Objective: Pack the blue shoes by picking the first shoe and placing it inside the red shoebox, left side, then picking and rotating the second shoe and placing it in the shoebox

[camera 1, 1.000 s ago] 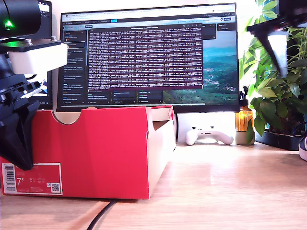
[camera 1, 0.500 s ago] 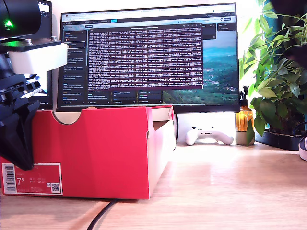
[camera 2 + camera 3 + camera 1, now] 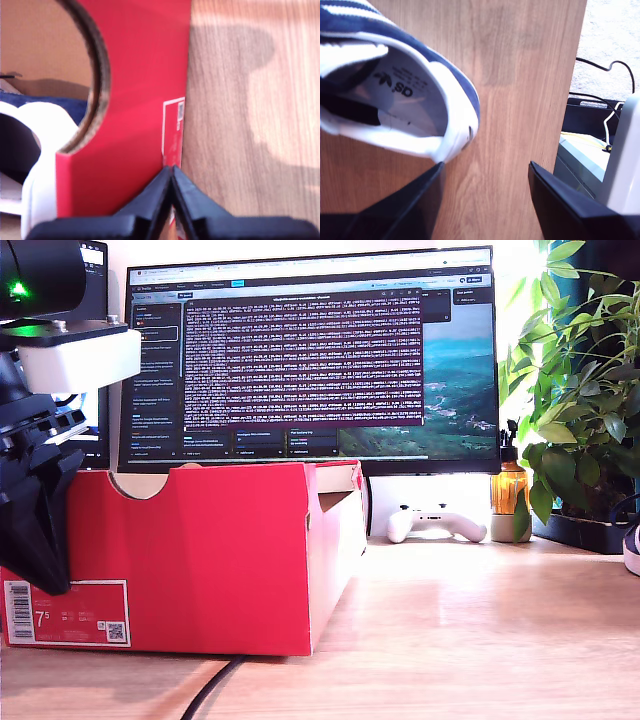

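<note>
The red shoebox (image 3: 200,560) stands on the desk at the exterior view's left, with its barcode label (image 3: 68,612) facing the camera. Through its half-round notch, the first wrist view shows one blue shoe (image 3: 55,106) with white lining lying inside. My first gripper (image 3: 171,176) is shut on nothing, just outside the box's labelled wall (image 3: 145,100); in the exterior view it hangs at the left edge (image 3: 38,560). The other blue shoe (image 3: 395,85) lies on the wood, its heel beside one finger (image 3: 415,200) of my open second gripper (image 3: 485,175).
A monitor (image 3: 310,360) stands behind the box. A white game controller (image 3: 435,523), an amber bottle (image 3: 508,488) and leafy plants (image 3: 585,410) are at the exterior view's right. A black cable (image 3: 210,690) runs under the box front. The second wrist view shows the desk edge (image 3: 577,75) with carpet and cables below.
A dark and white part of an arm at the exterior view's top right has risen out of view. The first gripper and the box stay still.
</note>
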You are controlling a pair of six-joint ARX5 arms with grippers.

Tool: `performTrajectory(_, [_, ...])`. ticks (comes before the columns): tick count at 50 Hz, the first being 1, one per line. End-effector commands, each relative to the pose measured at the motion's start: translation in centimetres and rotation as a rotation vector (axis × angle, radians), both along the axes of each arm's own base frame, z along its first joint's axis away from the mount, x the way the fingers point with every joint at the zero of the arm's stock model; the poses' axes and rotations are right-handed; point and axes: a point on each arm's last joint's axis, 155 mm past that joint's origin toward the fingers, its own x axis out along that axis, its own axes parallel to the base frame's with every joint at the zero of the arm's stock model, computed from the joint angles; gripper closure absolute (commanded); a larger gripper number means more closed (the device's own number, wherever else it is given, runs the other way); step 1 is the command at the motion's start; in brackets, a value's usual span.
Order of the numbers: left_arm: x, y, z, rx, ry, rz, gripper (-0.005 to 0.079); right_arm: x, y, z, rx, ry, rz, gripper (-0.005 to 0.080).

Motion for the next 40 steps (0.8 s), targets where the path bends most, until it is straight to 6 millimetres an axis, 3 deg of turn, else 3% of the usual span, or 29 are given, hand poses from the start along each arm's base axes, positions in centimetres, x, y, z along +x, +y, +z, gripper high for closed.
performTrajectory(1, [-0.3, 0.1, -0.7, 0.007, 0.020, -0.006, 0.0761, -0.2, -0.4, -0.4, 0.000, 0.006, -0.017, 0.0239])
performTrajectory(15, [-0.3, 0.0, -0.7, 0.006, 0.020, -0.006, 0.0761, 0.4, -1.2, -0.7, 0.001, -0.004, -0.069, 0.0210])
performTrajectory(25, [-0.3, 0.0, -0.7, 0.006, 0.020, -0.006, 0.0761, 1.3, -0.5, -2.0, 0.032, 0.011, -0.099, 0.0210])
performTrajectory(40, [-0.3, 0.0, -0.7, 0.006, 0.020, -0.006, 0.0761, 0.1, -0.1, -4.5, 0.042, 0.109, -0.216, 0.0218])
